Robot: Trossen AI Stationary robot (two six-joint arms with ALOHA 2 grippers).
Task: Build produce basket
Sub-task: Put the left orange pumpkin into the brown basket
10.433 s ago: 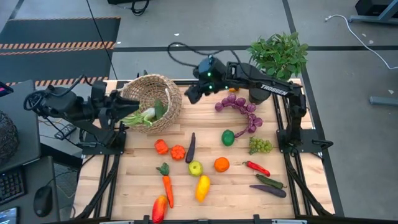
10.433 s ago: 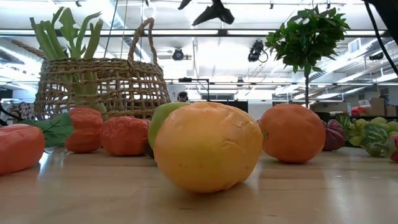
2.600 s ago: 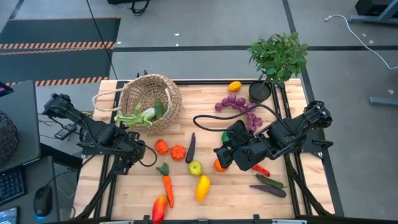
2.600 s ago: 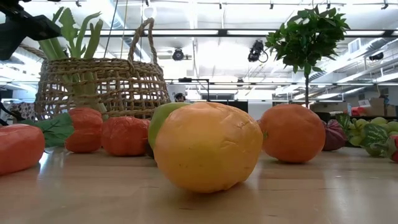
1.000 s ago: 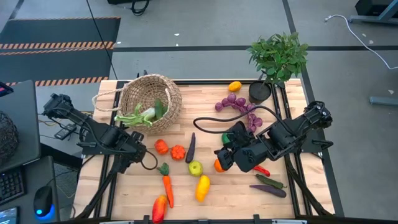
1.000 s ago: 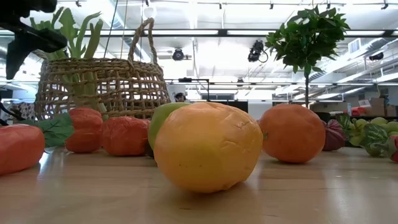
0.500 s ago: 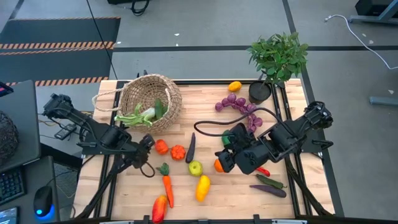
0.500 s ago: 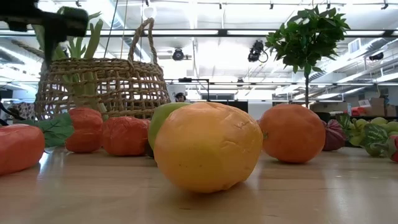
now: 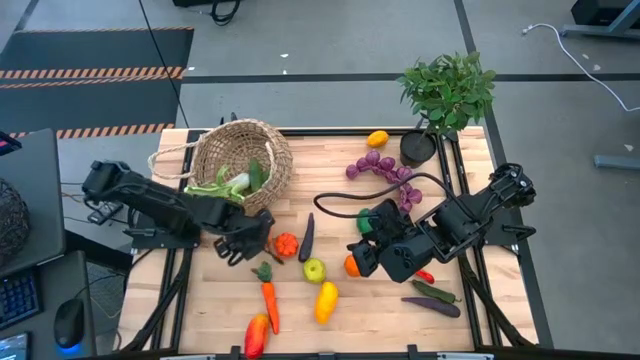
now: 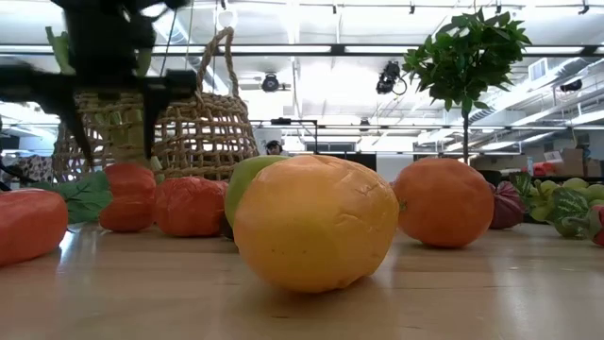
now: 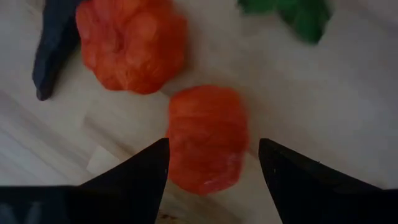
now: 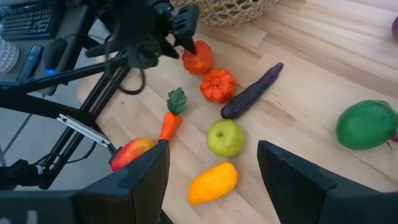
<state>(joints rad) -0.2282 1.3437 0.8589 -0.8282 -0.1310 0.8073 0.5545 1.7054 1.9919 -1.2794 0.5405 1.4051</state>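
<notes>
The tan wicker basket (image 9: 243,160) stands at the table's far left with a leek and a cucumber inside. Toy produce lies scattered across the table. My left gripper (image 9: 255,239) is open and hangs just above a red tomato (image 11: 205,146); one finger stands on either side of it, and in the low view the fingertips (image 10: 149,142) end above the tomato (image 10: 127,194). A ribbed orange pumpkin (image 9: 286,244) and a dark eggplant (image 9: 306,237) lie beside it. My right gripper (image 9: 362,256) is open and hovers over the table near the orange (image 9: 350,266).
A green apple (image 9: 314,269), a yellow fruit (image 9: 326,302), a carrot (image 9: 268,295) and a red pepper (image 9: 256,335) lie toward the near edge. Purple grapes (image 9: 385,170), a green pepper (image 9: 367,220) and a chili (image 9: 423,274) lie on the right. A potted plant (image 9: 445,95) stands at the far right corner.
My left gripper has moved toward the table's right and come down over the red tomato, staying open. The produce and the basket have not moved.
</notes>
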